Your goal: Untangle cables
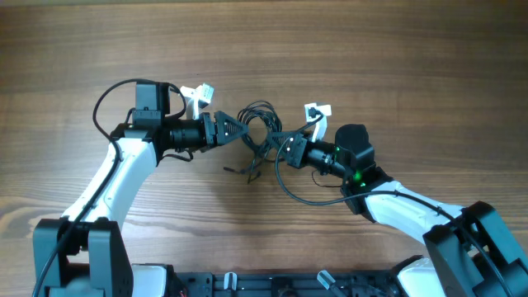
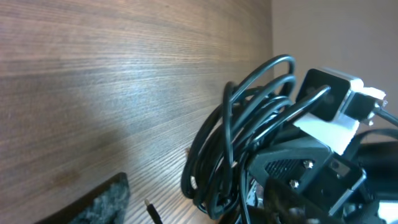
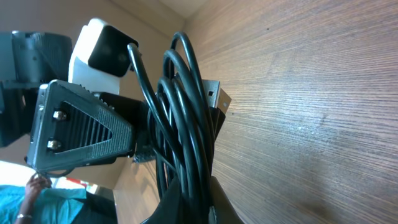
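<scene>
Black and knotted, the thin dark grey-black cables [image 1: 260, 132] hang as one tangle above your brown wood-grain bench [image 1: 388, 49]. They lie directly between your left fingers [image 1: 235, 130] and your right fingers [image 1: 285, 148], which point at each other from either side.

Your right fingers are clenched. Your right wrist view shows the bundle of loops running straight down into them, so they are grasping the cables.

Your left fingers are open. Your left wrist view shows both dark fingers, spread apart, at the bottom of the picture. From overhead the tips are lost against the tangle's edge.

From the right fingers, several loops stand up and arch toward the left fingers, crossing in front of the left arm's grey ribbed wrist housing [image 3: 81, 134]. A flat metal plug end [image 3: 214, 96] sticks out of the bundle on the bench side of those loops.

Behind the right fingers, one long strand [image 1: 289, 190] sweeps out in a wide curve above the bench and back toward the right arm. A short loose end [image 1: 235, 171] hangs above the bench, a little apart from the tangle, off to the side of both sets of fingers.
</scene>
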